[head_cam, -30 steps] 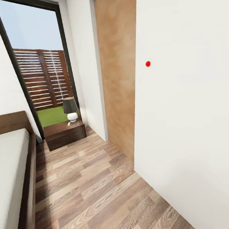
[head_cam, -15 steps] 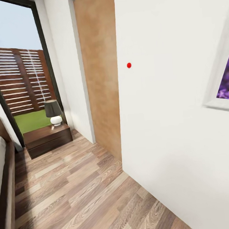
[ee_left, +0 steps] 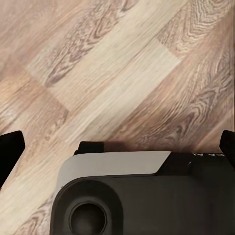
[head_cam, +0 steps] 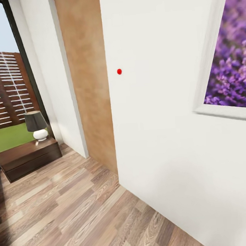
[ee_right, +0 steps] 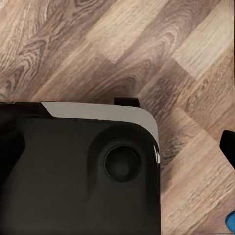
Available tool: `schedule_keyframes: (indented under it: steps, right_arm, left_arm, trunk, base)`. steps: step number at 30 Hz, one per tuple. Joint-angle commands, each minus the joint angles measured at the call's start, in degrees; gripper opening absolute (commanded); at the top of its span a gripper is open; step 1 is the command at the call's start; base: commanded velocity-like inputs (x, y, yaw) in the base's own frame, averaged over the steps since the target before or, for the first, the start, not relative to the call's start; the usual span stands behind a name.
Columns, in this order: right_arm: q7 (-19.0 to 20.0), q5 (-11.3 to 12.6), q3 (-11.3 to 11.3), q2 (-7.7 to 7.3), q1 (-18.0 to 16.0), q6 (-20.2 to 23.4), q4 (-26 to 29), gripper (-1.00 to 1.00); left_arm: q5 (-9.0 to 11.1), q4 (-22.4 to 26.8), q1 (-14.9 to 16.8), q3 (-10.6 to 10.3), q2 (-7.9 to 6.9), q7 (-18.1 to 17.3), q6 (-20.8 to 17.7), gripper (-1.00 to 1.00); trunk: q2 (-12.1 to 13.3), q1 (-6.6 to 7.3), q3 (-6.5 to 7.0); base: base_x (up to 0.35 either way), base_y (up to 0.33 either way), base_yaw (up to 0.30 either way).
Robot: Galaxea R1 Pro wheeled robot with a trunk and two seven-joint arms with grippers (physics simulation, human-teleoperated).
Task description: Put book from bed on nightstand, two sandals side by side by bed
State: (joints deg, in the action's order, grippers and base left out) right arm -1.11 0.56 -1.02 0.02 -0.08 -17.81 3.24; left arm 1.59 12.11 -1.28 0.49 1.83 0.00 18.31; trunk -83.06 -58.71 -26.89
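Nightstand (head_cam: 28, 159), the one task thing you can see from the head view: a low cabinet of glossy dark reddish-brown wood with a flat top and a horizontal seam across its front. It stands at the left on the floor (head_cam: 78, 214), before the tall dark-framed window (head_cam: 3, 91). On its top, at the end nearest the wall corner, sits a lamp (head_cam: 37, 125) with a round white base and a dark tapered shade; the rest of the top is bare wood.

Behind the glass you see a slatted brown fence (head_cam: 6, 87) and a strip of green grass (head_cam: 8, 136). The floor is light brown wood plank with strong grain, laid on the diagonal. A matt white wall (head_cam: 158, 153) juts forward at your right and closes off that side. It carries a small red dot (head_cam: 119, 71) and a white-framed picture (head_cam: 232, 56) of purple flowers. A mottled brown wooden door (head_cam: 87, 85) is set back between this wall and the white corner beside the window.

In the left wrist view, the left gripper (ee_left: 119, 144) is spread wide, its dark fingertips at opposite frame edges with nothing between them, above a rounded grey-and-black housing (ee_left: 137, 196) and the planks. In the right wrist view, the right gripper (ee_right: 117, 142) likewise looks spread. One fingertip (ee_right: 227, 142) sits at the frame edge, the other is lost against black housing. A small bright blue patch (ee_right: 230, 223) shows at the corner, too little to identify.
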Motion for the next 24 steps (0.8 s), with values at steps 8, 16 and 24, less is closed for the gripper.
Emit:
schedule_keyframes:
  steps: [8, 16, 24]
  right_arm:
    - [-0.1, 0.1, -0.1, -0.01, 0.0, -0.1, 0.0, 1.00]
    - [-0.1, 0.1, -0.1, -0.01, 0.0, -0.1, 0.0, 1.00]
    - [-0.1, 0.1, -0.1, -0.02, 0.0, -0.1, 0.0, 1.00]
  left_arm:
    - [0.2, 0.1, 0.0, 0.0, -0.02, 0.0, 0.1, 1.00]
    - [0.2, 0.1, 0.0, 0.0, 0.01, 0.0, 0.1, 1.00]
    - [0.2, 0.1, 0.0, 0.0, -0.01, 0.0, 0.1, 1.00]
  trunk:
    - [0.0, -0.02, -0.04]
    - [0.0, -0.02, -0.04]
    - [0.0, -0.02, -0.04]
  base:
    - [0.280, 0.000, -0.069]
    - [0.211, 0.000, -0.001]
    - [0.015, 0.000, -0.071]
